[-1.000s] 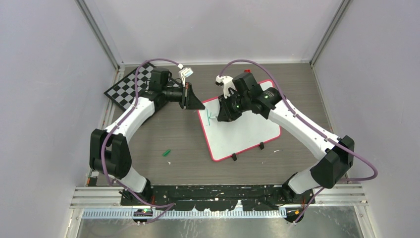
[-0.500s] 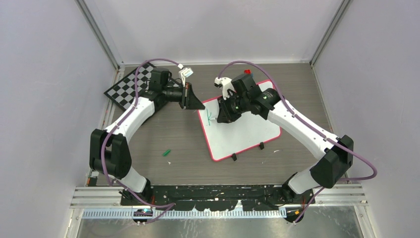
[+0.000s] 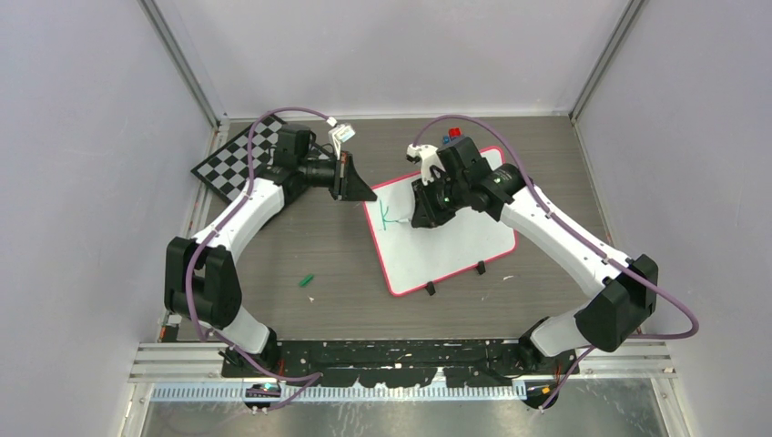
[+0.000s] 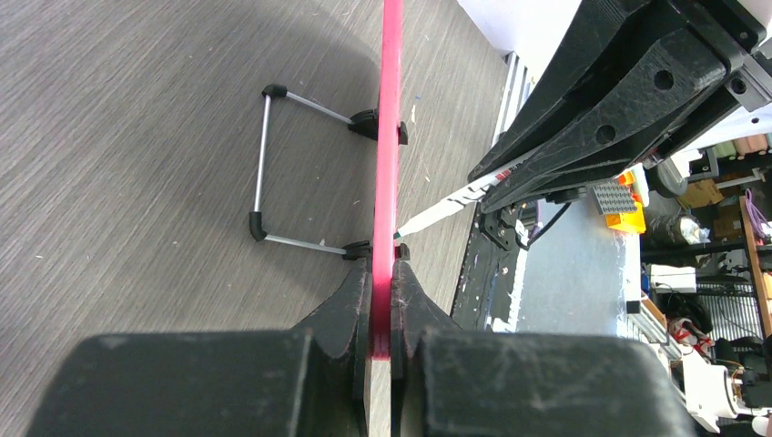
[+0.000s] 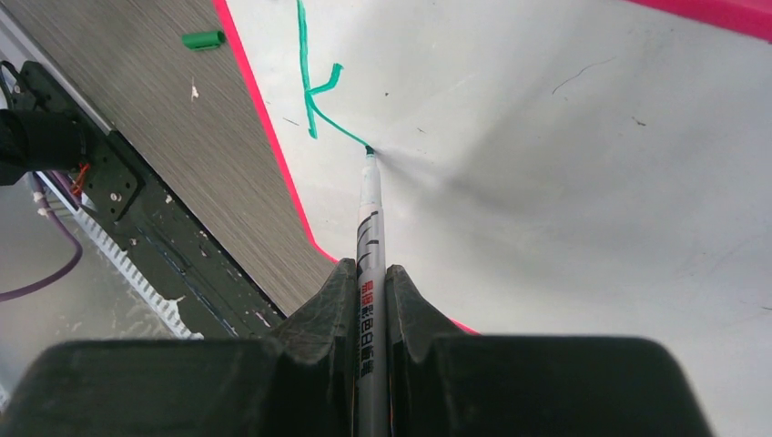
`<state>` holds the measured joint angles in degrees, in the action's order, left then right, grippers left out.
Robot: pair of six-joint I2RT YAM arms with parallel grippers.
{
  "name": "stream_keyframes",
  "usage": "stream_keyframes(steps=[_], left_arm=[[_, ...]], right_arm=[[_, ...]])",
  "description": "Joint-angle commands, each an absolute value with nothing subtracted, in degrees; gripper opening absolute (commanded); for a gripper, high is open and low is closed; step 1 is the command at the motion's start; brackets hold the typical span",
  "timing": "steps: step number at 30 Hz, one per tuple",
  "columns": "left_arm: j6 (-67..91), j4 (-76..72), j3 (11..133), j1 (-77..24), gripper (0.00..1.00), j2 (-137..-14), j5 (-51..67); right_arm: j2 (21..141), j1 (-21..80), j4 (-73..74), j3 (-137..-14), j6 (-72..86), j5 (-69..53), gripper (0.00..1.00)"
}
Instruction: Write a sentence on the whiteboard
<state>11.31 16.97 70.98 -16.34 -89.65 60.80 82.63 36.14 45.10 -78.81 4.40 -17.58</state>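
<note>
The whiteboard (image 3: pixel 455 250) stands tilted on the table, white with a red-pink rim. My left gripper (image 3: pixel 360 192) is shut on its top left edge; in the left wrist view the rim (image 4: pixel 391 137) runs between my fingers (image 4: pixel 350 305). My right gripper (image 3: pixel 421 217) is shut on a silver marker (image 5: pixel 370 238) whose green tip touches the board (image 5: pixel 564 182). Of the sentence only a green "k" (image 5: pixel 314 91) and a stroke trailing to the tip show; it also shows small in the top view (image 3: pixel 387 215).
A checkered chessboard (image 3: pixel 235 162) lies at the back left. The green marker cap (image 3: pixel 307 280) lies on the table left of the board, also in the right wrist view (image 5: pixel 202 40). Small red and blue items (image 3: pixel 452 137) sit behind the board. The board's black feet (image 3: pixel 430 289) stand at its near edge.
My right gripper has moved a little to the right across the board with the marker, drawing a green stroke out from the "k". The left arm has not moved.
</note>
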Motion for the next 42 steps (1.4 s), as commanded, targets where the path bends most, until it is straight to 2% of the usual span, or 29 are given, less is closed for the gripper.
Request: stream_keyframes(steps=[1, 9, 23, 42], left_arm=[[11.16, 16.60, 70.94, -16.17, 0.00, -87.43, 61.27], [10.95, 16.62, 70.79, -16.17, 0.00, -87.36, 61.76], [10.81, 16.75, 70.73, -16.22, 0.00, -87.10, 61.98], [10.63, 16.75, 70.66, -16.25, 0.00, -87.06, 62.05]], right_arm=[[80.73, 35.93, 44.76, -79.47, 2.79, -17.21, 0.00], [79.01, 35.90, 45.36, -82.35, 2.09, -22.49, 0.00], [83.21, 35.94, 42.72, -83.52, 3.64, -18.94, 0.00], [82.33, 33.24, 45.44, -84.05, 1.24, -16.04, 0.00]])
